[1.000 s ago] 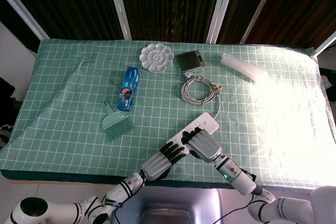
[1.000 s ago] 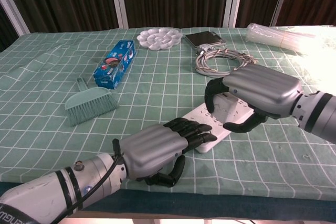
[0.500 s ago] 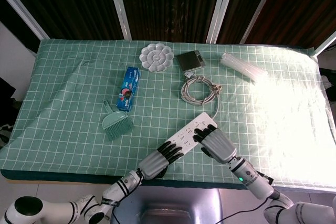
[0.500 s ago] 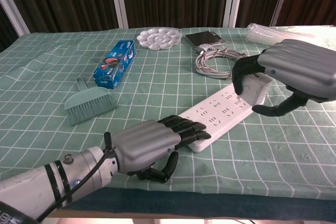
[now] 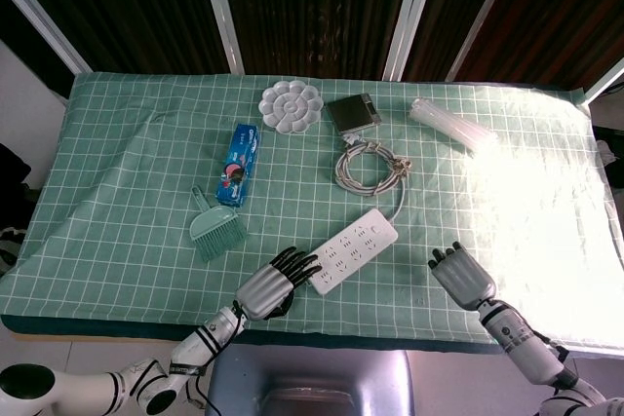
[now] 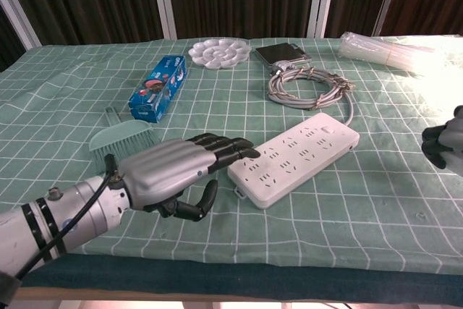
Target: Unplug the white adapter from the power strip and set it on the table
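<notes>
The white power strip lies slanted on the green checked cloth with its sockets bare. My left hand is at its near left end, fingers stretched out, tips just above the strip and holding nothing. My right hand is off to the right of the strip near the table's front edge, fingers curled downward. The white adapter is hidden in both views. None lies on the cloth, so it appears to stay inside the right hand's grip.
The strip's coiled grey cable lies behind it. Further back are a white palette, a dark flat device and a clear plastic roll. A blue box and a green brush sit left.
My right hand pulled the adapter off the strip and swung right. The strip shifted and my left hand slid back off it to its end.
</notes>
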Controlling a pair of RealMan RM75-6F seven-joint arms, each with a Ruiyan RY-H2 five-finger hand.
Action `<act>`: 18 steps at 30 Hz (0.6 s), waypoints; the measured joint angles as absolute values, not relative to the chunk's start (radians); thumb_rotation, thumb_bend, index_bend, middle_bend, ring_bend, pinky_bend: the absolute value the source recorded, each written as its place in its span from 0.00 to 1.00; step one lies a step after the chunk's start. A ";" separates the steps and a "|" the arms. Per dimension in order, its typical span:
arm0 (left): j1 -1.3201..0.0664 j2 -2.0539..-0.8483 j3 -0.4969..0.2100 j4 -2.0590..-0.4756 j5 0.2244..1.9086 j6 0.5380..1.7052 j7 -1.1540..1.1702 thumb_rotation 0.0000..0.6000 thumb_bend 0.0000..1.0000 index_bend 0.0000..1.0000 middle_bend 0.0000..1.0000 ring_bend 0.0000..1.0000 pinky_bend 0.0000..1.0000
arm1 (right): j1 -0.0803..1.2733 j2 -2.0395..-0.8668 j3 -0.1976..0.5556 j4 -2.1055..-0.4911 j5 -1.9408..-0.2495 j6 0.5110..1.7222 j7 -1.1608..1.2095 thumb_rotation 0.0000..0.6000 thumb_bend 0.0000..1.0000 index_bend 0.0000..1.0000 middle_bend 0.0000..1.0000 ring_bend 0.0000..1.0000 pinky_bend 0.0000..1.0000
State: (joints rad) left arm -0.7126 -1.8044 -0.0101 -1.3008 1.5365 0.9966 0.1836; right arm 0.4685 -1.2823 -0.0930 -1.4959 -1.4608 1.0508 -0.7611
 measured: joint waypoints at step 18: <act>-0.661 -1.654 0.016 -1.385 1.605 1.130 0.169 0.75 0.58 0.00 0.00 0.00 0.03 | 0.442 -1.152 -0.085 -1.680 -1.429 1.077 -0.697 1.00 0.18 0.00 0.00 0.00 0.11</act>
State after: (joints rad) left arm -0.6606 -1.6537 0.0157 -1.3850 1.6049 1.1298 0.1688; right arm 0.4421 -1.1522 -0.0853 -1.6799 -1.4285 1.0769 -0.6967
